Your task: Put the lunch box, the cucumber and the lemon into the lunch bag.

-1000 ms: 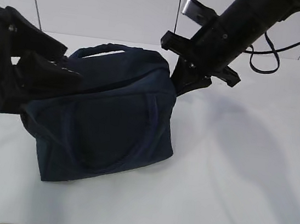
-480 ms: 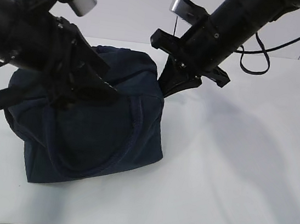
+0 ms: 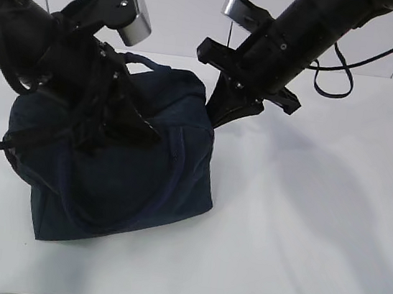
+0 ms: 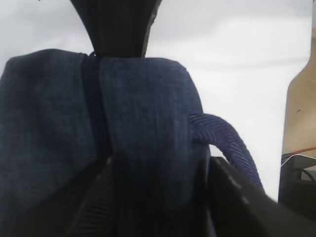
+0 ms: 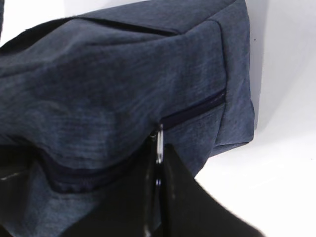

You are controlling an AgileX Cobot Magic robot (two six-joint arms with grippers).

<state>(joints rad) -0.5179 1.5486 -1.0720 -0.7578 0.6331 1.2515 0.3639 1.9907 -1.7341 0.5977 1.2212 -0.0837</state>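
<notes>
My right pincer (image 5: 157,170) is pinched shut on the metal ring pull (image 5: 159,140) of the zipper (image 5: 195,111), which shows at the lower middle of the right wrist view; from there the dark zipper line runs up and to the right along the seam toward the bag's end. That is the relation everything turns on: the pull sits right at my fingertips and the zipper's long axis leads away from it along the top of the lunch bag (image 3: 119,180). The bag stands at centre left of the exterior view on the white table (image 3: 316,228), soft navy woven cloth, sagging and creased, with a ribbed webbing handle (image 4: 232,143). My left pincer (image 3: 123,126) straddles a fold of the bag's top from the left, jaws standing apart on either side of the cloth; whether they press it I cannot tell. The lunch box, cucumber and lemon are not visible in any view.
</notes>
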